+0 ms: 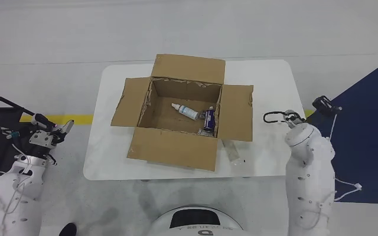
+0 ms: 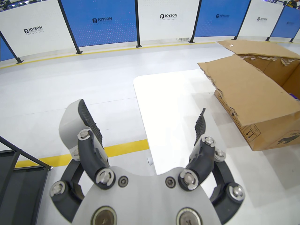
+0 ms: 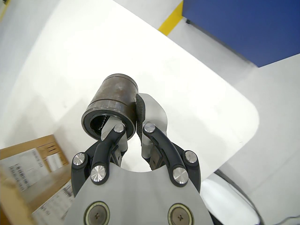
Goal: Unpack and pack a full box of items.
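Observation:
An open cardboard box (image 1: 177, 118) stands mid-table with its flaps spread. Inside lie a white bottle (image 1: 185, 110) and a blue can (image 1: 208, 119). My right gripper (image 3: 121, 113) is shut on a dark metal cylinder (image 3: 112, 101), hollow with a ring of small balls inside, held above the white table (image 3: 164, 71) to the right of the box. In the top view that gripper (image 1: 282, 117) sits near the table's right edge. My left gripper (image 2: 141, 108) is open with nothing between its fingers. It hangs off the table's left edge (image 1: 56, 127), apart from the box (image 2: 257, 99).
A clear plastic piece (image 1: 233, 152) lies on the table by the box's front right corner. A labelled box flap (image 3: 30, 155) is close to the right gripper. A black rack (image 2: 18, 165) stands left of the left arm. A blue panel stands beyond the table's right edge.

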Controlling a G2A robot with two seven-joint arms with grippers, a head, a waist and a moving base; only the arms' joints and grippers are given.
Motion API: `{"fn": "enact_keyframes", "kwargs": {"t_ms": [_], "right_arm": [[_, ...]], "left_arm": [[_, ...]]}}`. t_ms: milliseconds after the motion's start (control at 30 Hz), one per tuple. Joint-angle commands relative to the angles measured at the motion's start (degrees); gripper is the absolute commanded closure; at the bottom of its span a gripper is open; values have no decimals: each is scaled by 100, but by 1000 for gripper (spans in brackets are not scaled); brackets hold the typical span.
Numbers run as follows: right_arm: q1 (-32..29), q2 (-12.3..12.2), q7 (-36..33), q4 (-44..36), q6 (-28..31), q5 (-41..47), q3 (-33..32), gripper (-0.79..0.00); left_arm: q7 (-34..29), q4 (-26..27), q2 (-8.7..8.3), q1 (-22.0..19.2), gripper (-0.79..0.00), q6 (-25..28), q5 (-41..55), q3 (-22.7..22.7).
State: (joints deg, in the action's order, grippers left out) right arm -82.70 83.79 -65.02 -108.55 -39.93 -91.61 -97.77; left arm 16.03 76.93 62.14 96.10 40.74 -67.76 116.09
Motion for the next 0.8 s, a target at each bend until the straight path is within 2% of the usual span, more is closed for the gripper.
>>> {"fn": "enact_keyframes", "kwargs": {"t_ms": [0, 233, 400, 767], "right_arm": [[413, 63, -428, 478, 492, -692, -55, 0], [1213, 455, -1536, 1154, 1601, -1762, -371, 0], [1438, 709, -2096, 1268, 2161, -1660, -481, 0], [1786, 1018, -2298, 1895, 2364, -2157, -752, 0]], "left_arm": [[0, 0, 0, 0, -785, 0, 0, 0], [0, 0, 0, 0, -785, 0, 0, 0], [0, 0, 0, 0, -785, 0, 0, 0], [0, 0, 0, 0, -785, 0, 0, 0]]}}
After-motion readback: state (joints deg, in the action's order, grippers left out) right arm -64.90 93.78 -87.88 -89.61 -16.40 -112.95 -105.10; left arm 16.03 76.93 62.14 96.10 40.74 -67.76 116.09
